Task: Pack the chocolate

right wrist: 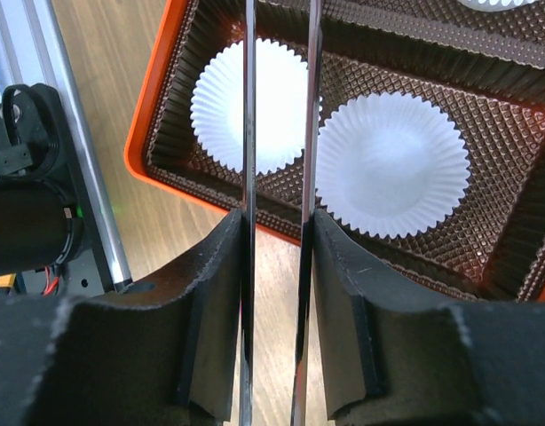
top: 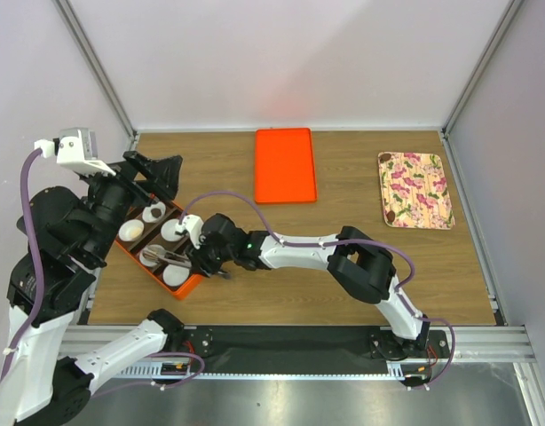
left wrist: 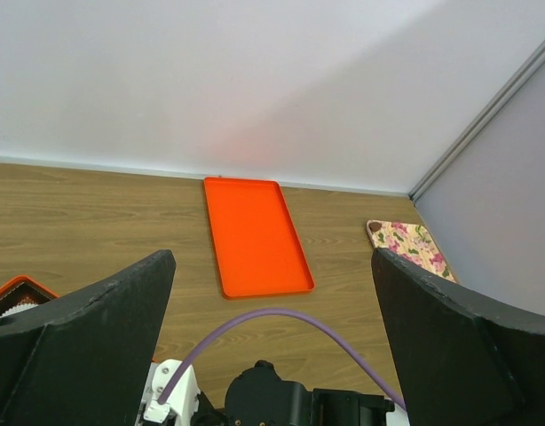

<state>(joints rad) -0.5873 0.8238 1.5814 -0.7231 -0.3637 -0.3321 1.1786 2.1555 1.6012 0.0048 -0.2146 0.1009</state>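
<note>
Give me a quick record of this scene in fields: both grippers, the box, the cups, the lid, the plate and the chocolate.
left gripper: open, holding nothing, above the box's far end
right gripper: holding tongs, tips over the box
orange box: near left, brown insert
paper cups: three in the right wrist view, empty
orange lid: flat, far middle
floral plate: far right
chocolate: apparently dark lumps on the plate's left edge

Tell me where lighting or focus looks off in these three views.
Top external: the orange tray casts a faint red glow on the back wall. Left wrist: same glow; the left gripper looms dark and soft-edged. Right wrist: paper cups nearly bleach out; the right gripper, holding tongs, is dark.
</note>
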